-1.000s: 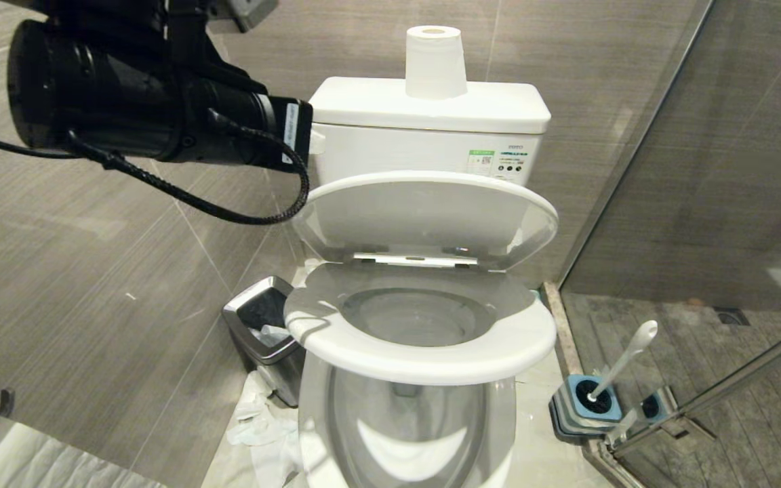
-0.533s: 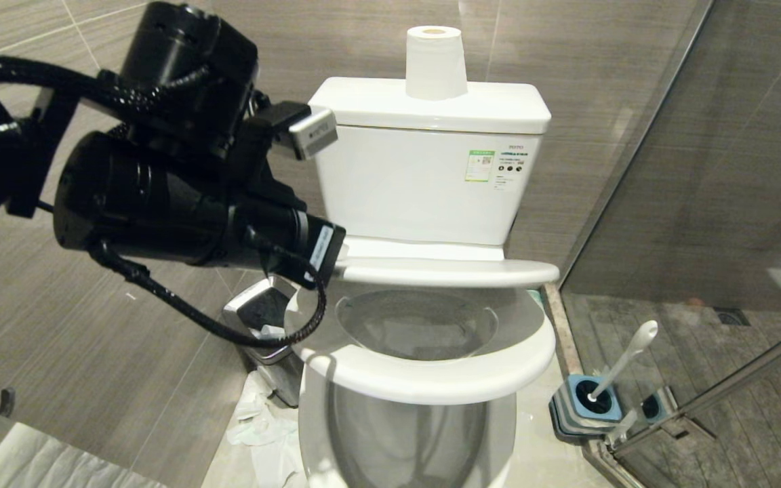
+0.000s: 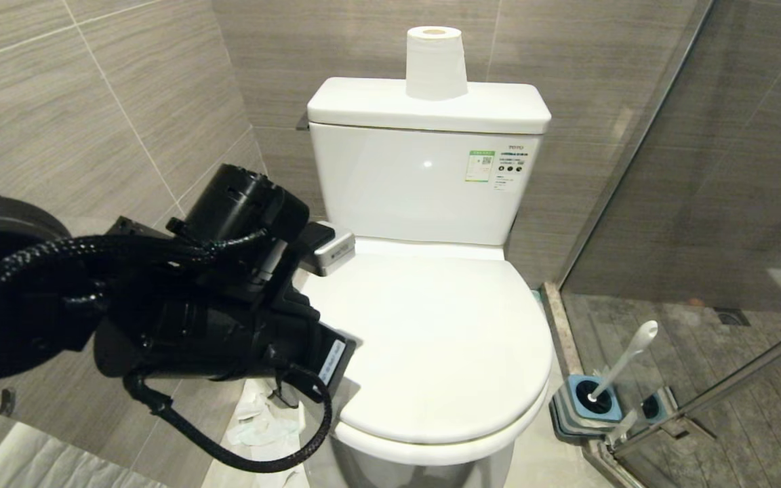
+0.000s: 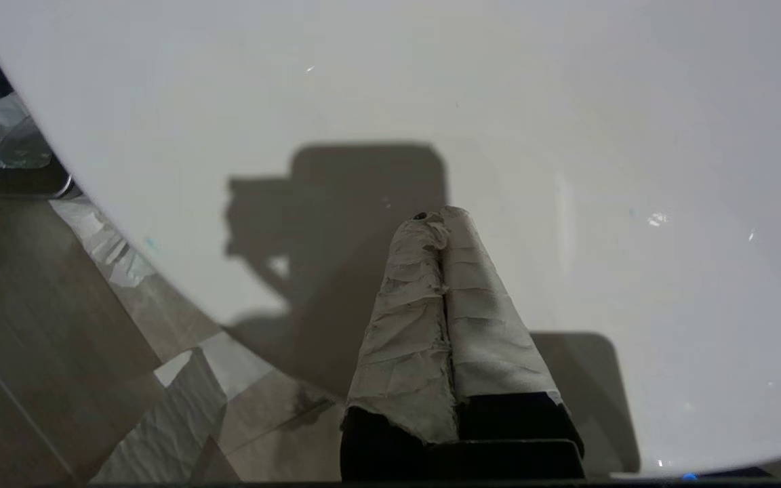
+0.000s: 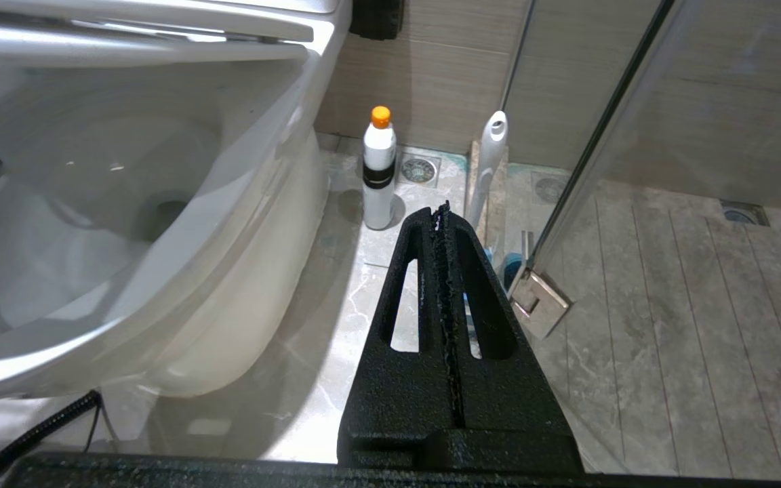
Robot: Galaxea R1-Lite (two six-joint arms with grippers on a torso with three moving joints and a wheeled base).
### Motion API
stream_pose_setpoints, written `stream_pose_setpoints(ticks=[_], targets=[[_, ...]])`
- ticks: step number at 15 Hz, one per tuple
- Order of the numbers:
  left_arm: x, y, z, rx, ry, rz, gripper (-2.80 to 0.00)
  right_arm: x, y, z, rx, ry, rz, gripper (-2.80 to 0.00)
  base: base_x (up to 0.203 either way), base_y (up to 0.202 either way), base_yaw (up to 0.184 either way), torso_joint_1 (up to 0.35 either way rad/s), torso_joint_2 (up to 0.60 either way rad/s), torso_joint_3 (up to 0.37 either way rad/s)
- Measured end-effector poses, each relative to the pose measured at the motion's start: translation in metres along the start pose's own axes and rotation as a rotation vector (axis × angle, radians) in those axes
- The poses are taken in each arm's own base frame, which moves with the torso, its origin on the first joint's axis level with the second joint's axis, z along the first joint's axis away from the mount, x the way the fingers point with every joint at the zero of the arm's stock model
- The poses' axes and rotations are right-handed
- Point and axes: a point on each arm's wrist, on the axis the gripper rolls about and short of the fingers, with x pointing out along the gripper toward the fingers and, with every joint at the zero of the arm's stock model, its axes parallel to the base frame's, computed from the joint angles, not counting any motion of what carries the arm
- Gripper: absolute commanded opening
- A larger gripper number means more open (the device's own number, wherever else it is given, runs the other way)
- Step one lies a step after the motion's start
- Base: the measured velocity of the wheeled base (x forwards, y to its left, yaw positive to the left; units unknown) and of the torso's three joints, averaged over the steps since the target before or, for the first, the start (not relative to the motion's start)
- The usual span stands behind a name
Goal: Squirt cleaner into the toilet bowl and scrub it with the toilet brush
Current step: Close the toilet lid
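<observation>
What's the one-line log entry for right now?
toilet lid: closing | left claw: shut, empty, by lid | right claw: shut, parked low | toilet brush: in holder | cleaner bottle: on floor

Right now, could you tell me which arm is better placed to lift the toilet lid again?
The left. Its end effector, shut and empty, is by the closing lid at the toilet's left edge. The right end effector sits low beside the bowl, facing the cleaner bottle.

A toilet-paper roll point(image 3: 435, 62) stands upright on the cistern lid point(image 3: 370, 103). Crumpled tissue point(image 3: 259, 423) lies on the floor beside the toilet.
</observation>
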Motion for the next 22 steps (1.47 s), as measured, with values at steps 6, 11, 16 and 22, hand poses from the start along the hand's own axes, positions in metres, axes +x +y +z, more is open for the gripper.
stream_pose_setpoints(ticks=[6, 11, 16, 22], targets=[[0.042, 0.003, -0.008, -0.051, -0.086, 0.049, -2.80, 0.000, 0.000, 0.000, 0.000, 0.000, 0.000, -2.80, 0.000, 0.000, 0.000, 0.000, 0.00, 0.000], [0.064, 0.003, -0.026, -0.104, -0.024, 0.059, -2.80, 0.000, 0.000, 0.000, 0.000, 0.000, 0.000, -2.80, 0.000, 0.000, 0.000, 0.000, 0.00, 0.000], [0.073, -0.002, -0.044, -0.102, 0.041, 0.053, -2.80, 0.000, 0.000, 0.000, 0.000, 0.000, 0.000, -2.80, 0.000, 0.000, 0.000, 0.000, 0.00, 0.000], [0.102, -0.006, -0.057, -0.141, 0.017, 0.178, -2.80, 0.000, 0.000, 0.000, 0.000, 0.000, 0.000, -2.80, 0.000, 0.000, 0.000, 0.000, 0.00, 0.000]])
